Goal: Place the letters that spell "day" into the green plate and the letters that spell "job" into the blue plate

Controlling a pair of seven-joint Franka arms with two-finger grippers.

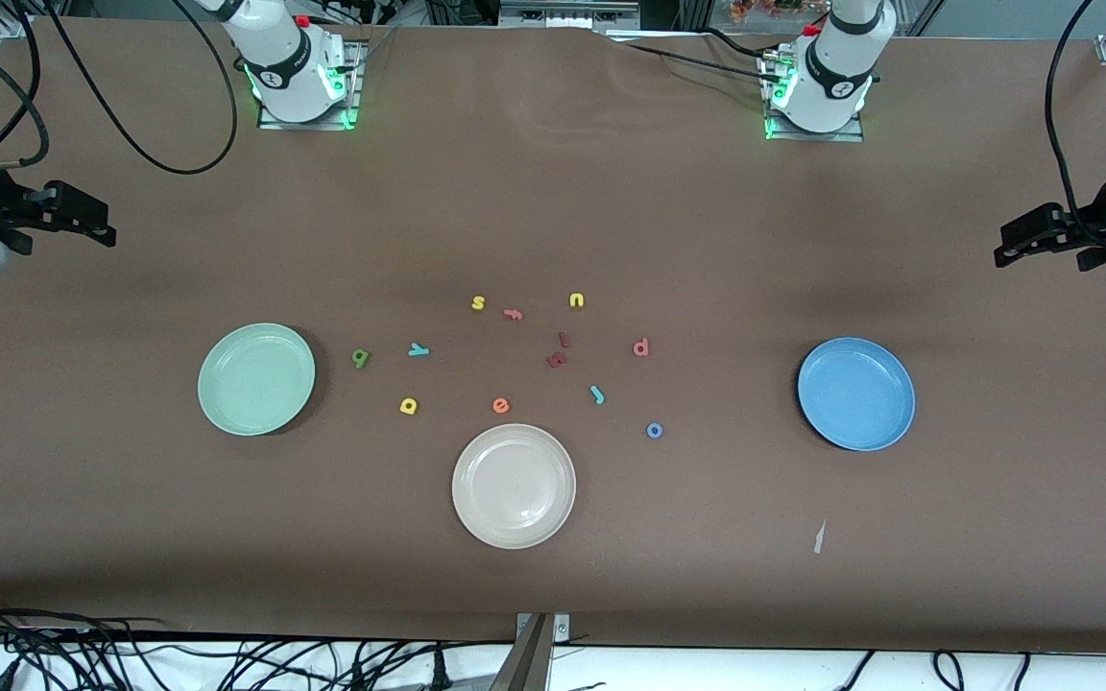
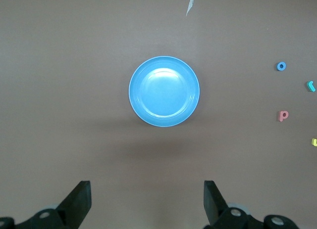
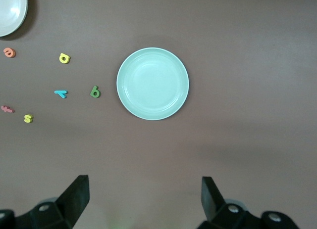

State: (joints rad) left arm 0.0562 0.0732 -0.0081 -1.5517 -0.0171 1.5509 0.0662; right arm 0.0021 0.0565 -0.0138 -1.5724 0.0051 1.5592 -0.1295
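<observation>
Letters for "day" and "job" lie scattered on the brown table [image 1: 553, 211]: the dark green b [image 1: 360, 358] and teal y [image 1: 419, 350] sit beside the green plate [image 1: 256, 379], with the yellow a [image 1: 408, 406] a little nearer the front camera. The salmon d [image 1: 640, 347], teal j [image 1: 597, 394] and blue o [image 1: 654, 431] lie toward my left arm's end, well apart from the blue plate [image 1: 856, 393]. Both plates hold nothing.

My left gripper [image 2: 147, 202] hangs high in the air over the table, pointing straight down, fingers spread wide and holding nothing, with the blue plate in its wrist view. My right gripper [image 3: 145, 199] hangs the same way over the green plate's end of the table, fingers also spread wide and bare. Both arms wait, drawn out to the table's two ends.

A cream-white plate [image 1: 514, 486] sits nearest the front camera, between the other two.
</observation>
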